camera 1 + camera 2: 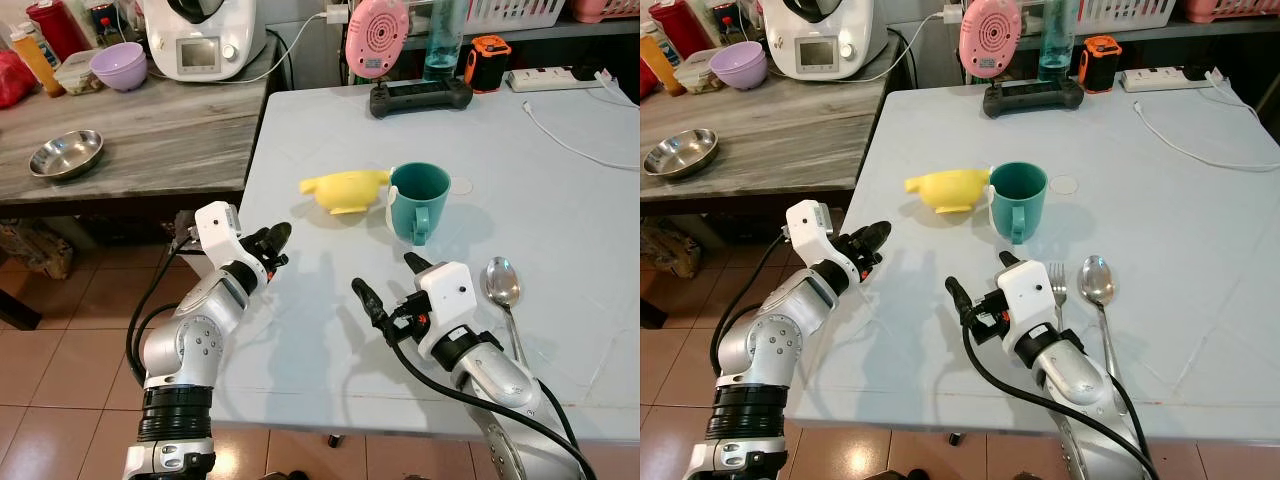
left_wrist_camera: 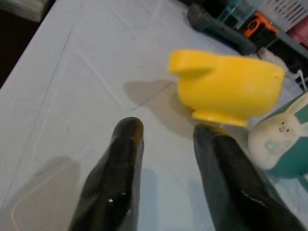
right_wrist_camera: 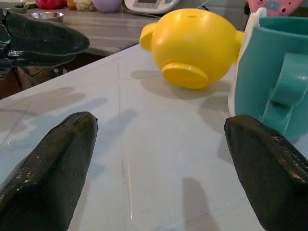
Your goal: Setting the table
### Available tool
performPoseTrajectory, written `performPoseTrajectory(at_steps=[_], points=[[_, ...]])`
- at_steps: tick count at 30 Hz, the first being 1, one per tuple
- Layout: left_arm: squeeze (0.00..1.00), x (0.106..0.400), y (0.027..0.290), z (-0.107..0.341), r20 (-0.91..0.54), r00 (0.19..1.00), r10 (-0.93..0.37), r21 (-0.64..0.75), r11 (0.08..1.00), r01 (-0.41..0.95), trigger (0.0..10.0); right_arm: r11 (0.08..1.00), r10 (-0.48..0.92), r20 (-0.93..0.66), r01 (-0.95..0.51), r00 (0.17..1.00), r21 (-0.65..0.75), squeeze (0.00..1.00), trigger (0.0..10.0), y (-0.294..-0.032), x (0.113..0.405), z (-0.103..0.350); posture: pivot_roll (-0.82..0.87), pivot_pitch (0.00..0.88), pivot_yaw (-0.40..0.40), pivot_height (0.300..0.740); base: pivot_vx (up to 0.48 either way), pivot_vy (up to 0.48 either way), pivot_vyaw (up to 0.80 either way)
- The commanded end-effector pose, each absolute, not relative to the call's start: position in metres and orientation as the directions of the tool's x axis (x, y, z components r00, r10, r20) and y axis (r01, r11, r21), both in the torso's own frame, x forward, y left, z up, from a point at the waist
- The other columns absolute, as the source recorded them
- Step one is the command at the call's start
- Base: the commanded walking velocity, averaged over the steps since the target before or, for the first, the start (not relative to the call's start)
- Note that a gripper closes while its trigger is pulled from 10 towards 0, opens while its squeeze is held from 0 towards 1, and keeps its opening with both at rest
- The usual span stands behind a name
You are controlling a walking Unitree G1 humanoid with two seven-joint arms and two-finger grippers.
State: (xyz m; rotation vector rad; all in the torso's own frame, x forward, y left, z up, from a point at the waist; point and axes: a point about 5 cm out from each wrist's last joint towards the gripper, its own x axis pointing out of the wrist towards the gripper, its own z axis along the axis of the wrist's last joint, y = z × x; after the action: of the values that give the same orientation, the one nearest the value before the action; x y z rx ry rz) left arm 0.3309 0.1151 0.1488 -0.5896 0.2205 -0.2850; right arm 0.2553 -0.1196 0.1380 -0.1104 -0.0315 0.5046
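Just one yellow bowl (image 1: 345, 190), one teal mug (image 1: 419, 201), one spoon (image 1: 502, 285), one fork (image 1: 1058, 291).

Steel bowl (image 1: 66, 153), purple bowl (image 1: 118, 66), black controller (image 1: 420, 96).

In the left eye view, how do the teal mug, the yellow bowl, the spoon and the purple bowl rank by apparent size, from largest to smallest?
1. Teal mug
2. Yellow bowl, close to the mug
3. Purple bowl, farther away, so unsure
4. Spoon, long but thin
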Motion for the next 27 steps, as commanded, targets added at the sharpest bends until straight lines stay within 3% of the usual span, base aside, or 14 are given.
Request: performPoseTrajectory(at_steps=[1,4,5,6,10,12,16,23,27], points=[[1.0,0.33,0.118,0.153,-0.091,0.945,-0.314,-0.573,0.793,0.208,10.0,0.864,0.495,0.015,-0.491,0.869,-0.115,0.0,10.0,-0.115,0.257,0.14,-0.18,0.106,0.119,0.74,0.0,0.0,0.0],[1.0,0.33,0.115,0.153,-0.08,0.943,-0.322,-0.585,0.781,0.217,10.0,0.864,0.495,0.017,-0.49,0.869,-0.114,0.0,10.0,-0.115,0.258,0.14,-0.18,0.105,0.119,0.74,0.0,0.0,0.0],[1.0,0.329,0.113,0.153,-0.08,0.941,-0.329,-0.59,0.777,0.221,10.0,0.864,0.495,0.018,-0.49,0.869,-0.113,0.28,10.0,-0.115,0.258,0.14,-0.18,0.105,0.119,0.74,0.0,0.0,0.0],[1.0,0.328,0.113,0.153,-0.08,0.94,-0.331,-0.588,0.777,0.223,10.0,0.864,0.495,0.018,-0.491,0.868,-0.113,0.44,10.0,-0.115,0.258,0.14,-0.18,0.105,0.119,0.74,0.0,0.0,0.0],[1.0,0.323,0.11,0.176,0.144,0.927,-0.347,-0.531,0.764,0.368,10.0,0.865,0.493,0.018,-0.488,0.87,-0.115,0.42,10.0,-0.115,0.258,0.14,-0.18,0.105,0.119,0.74,0.0,0.0,0.0],[1.0,0.318,0.108,0.18,0.2,0.906,-0.374,-0.368,0.828,0.423,10.0,0.867,0.489,0.02,-0.483,0.872,-0.118,0.35,10.0,-0.115,0.258,0.14,-0.18,0.104,0.118,0.74,0.0,0.0,0.0],[1.0,0.311,0.107,0.171,0.2,0.902,-0.383,-0.259,0.867,0.426,10.0,0.869,0.487,0.024,-0.481,0.873,-0.121,0.32,10.0,-0.115,0.259,0.141,-0.18,0.104,0.118,0.74,0.0,0.0,0.0],[1.0,0.313,0.111,0.156,0.141,0.945,-0.294,-0.279,0.904,0.323,10.0,0.871,0.483,0.036,-0.475,0.875,-0.127,0.28,10.0,-0.116,0.261,0.145,-0.18,0.104,0.115,0.74,0.0,0.0,0.0],[1.0,0.315,0.109,0.161,0.185,0.936,-0.301,-0.208,0.918,0.336,10.0,0.875,0.475,0.055,-0.465,0.878,-0.134,0.21,10.0,-0.116,0.264,0.149,-0.18,0.103,0.115,0.74,0.0,0.0,0.0]])
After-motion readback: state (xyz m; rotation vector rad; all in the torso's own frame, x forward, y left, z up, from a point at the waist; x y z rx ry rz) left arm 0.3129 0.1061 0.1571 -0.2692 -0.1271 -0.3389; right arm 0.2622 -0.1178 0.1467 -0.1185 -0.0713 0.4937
